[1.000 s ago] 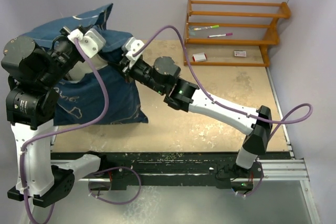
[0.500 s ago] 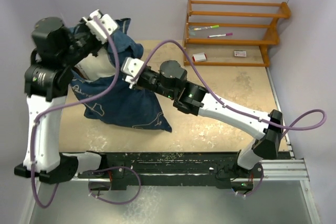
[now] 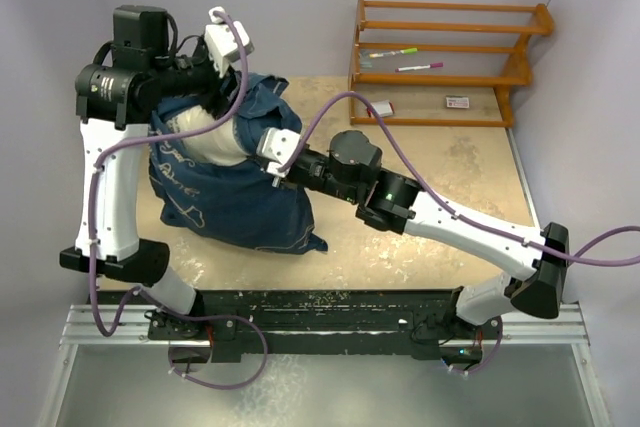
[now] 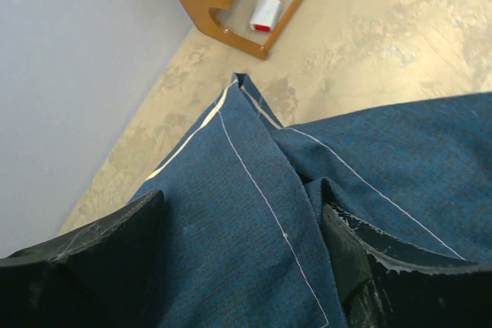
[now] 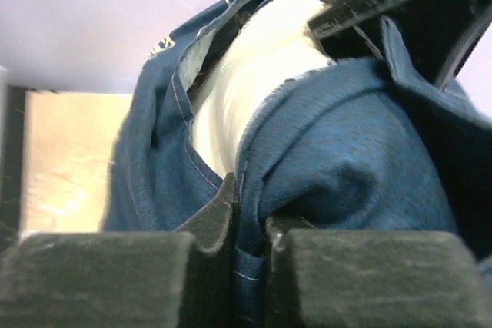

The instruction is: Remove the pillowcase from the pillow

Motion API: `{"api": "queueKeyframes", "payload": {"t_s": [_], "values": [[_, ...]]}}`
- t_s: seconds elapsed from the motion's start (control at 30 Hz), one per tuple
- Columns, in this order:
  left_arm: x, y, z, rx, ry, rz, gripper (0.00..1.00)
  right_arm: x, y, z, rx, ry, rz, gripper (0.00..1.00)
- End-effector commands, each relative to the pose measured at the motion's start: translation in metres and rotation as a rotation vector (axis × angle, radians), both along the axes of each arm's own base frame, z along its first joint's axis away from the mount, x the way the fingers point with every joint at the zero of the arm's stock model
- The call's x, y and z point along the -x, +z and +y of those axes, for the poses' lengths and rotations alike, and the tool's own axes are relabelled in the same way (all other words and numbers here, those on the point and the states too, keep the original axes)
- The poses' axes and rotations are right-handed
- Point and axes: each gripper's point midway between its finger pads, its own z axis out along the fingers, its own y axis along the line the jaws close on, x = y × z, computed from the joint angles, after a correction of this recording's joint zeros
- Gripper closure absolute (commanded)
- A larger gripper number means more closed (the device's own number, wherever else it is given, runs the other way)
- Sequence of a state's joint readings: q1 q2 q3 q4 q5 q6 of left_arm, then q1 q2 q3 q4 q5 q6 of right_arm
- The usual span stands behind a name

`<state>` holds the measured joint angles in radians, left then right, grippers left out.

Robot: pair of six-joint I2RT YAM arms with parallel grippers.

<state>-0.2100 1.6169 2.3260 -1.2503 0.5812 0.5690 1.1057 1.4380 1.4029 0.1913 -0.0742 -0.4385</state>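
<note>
Top external view: we see the pillowcase standing on the left half of the table, its open end raised toward the far side, with the pillow bulging out of the opening. The left gripper meets the fabric at the far upper edge; the right gripper meets its right side. We judge the stripping step to be under way; the next move calls for drawing the fabric down off the pillow.

Left wrist view: cloth fills the space between the parted fingers; whether they press it we cannot tell. Here we see the hem's stitching.

Right wrist view: the jaws are closed tight on a fold of cloth, which the overhead view hides.
</note>
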Motion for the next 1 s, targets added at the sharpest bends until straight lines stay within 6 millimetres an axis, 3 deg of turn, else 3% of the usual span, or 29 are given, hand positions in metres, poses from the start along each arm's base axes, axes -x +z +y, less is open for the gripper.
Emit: {"api": "queueKeyframes", "payload": {"t_s": [0.0,0.13,0.23,0.37,0.53,0.67,0.8,0.87,0.93,0.97], "values": [[0.065,-0.033,0.000,-0.064,-0.186,0.158,0.46,0.029,0.094,-0.021,-0.337,0.121,0.098,0.83],[0.094,-0.057,0.003,-0.113,-0.264,0.169,0.68,0.022,0.097,-0.042,-0.452,0.101,0.265,0.47],[0.093,-0.061,0.008,-0.133,-0.230,0.182,0.80,0.009,0.094,-0.053,-0.483,0.005,0.325,0.26],[0.086,-0.060,0.012,-0.141,-0.188,0.193,0.90,-0.021,0.091,-0.084,-0.540,-0.231,0.352,0.22],[0.085,-0.061,0.015,-0.147,-0.158,0.205,0.94,0.000,0.110,-0.081,-0.560,-0.127,0.312,0.21],[0.086,-0.054,0.016,-0.144,-0.150,0.185,0.95,0.002,0.113,-0.063,-0.512,-0.086,0.365,0.37],[0.090,-0.048,0.016,-0.136,-0.151,0.164,0.97,0.006,0.093,-0.042,-0.443,-0.039,0.445,0.43],[0.093,-0.044,0.015,-0.129,-0.155,0.150,1.00,0.003,0.084,-0.037,-0.450,-0.031,0.483,0.68],[0.099,-0.038,0.014,-0.120,-0.171,0.125,1.00,-0.022,0.084,-0.050,-0.524,-0.142,0.524,1.00],[0.103,-0.035,0.013,-0.116,-0.183,0.111,1.00,-0.034,0.084,-0.056,-0.556,-0.170,0.552,1.00]]}}
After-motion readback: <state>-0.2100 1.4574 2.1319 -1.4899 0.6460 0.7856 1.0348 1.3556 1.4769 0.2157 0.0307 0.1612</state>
